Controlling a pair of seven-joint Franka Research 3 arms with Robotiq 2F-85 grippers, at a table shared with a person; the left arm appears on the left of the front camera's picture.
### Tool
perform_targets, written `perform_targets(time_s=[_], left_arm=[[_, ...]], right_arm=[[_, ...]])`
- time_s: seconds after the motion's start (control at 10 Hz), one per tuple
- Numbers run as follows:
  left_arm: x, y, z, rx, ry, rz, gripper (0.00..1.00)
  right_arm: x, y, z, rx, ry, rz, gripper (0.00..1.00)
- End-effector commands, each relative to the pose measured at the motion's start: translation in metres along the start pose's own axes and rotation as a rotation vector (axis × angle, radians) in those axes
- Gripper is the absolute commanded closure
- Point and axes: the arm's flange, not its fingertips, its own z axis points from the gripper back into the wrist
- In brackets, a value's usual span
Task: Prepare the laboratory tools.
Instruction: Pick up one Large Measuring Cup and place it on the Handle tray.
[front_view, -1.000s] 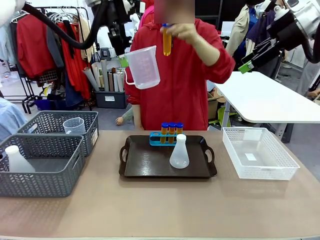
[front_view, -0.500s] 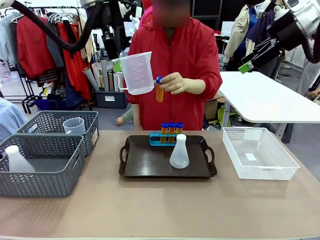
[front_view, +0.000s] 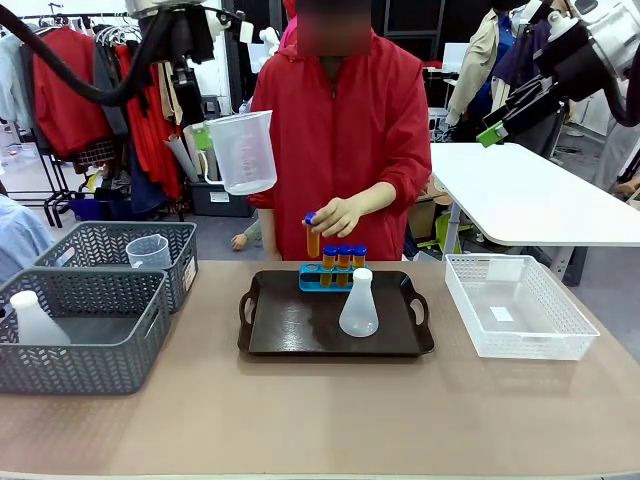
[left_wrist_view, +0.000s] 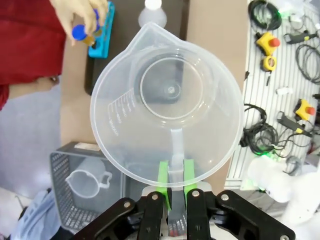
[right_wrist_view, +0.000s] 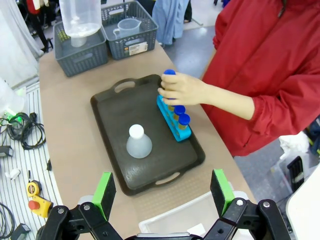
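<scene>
While your left pincer (left_wrist_view: 175, 172) clamps the measuring beaker (front_view: 243, 150) by its handle high at left, a person's hand (front_view: 338, 216) holds one tube (front_view: 312, 238) just above the blue rack (front_view: 312, 280) on the tray (front_view: 290, 335), beside the flask (front_view: 359, 305). Your right pincer (right_wrist_view: 163, 189) hangs open at right.

The front view looks across the counter (front_view: 300, 430) toward the person, while each wrist view looks down from high above, one past the left end effector (left_wrist_view: 176, 172) through the clear beaker (left_wrist_view: 125, 125) it grips, the other past the spread right end effector (right_wrist_view: 162, 190), all three sharing the dark tray (front_view: 300, 330) below both.
</scene>
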Motion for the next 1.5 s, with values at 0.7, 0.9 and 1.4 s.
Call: perform_targets(time_s=[0.7, 0.9, 1.4], left_arm=[[-0.009, 0.004, -0.002, 0.046, 0.019, 0.025, 1.0], [-0.009, 0.004, -0.002, 0.046, 0.019, 0.025, 1.0], [0.015, -0.015, -0.038, 0.19, 0.139, -0.041, 1.0]], right_arm=[[0.001, 0.001, 0.001, 0.004, -0.006, 0.005, 0.0], [0.001, 0.001, 0.001, 0.004, -0.006, 0.005, 0.0], [0.001, 0.001, 0.001, 0.004, -0.006, 0.005, 0.0]])
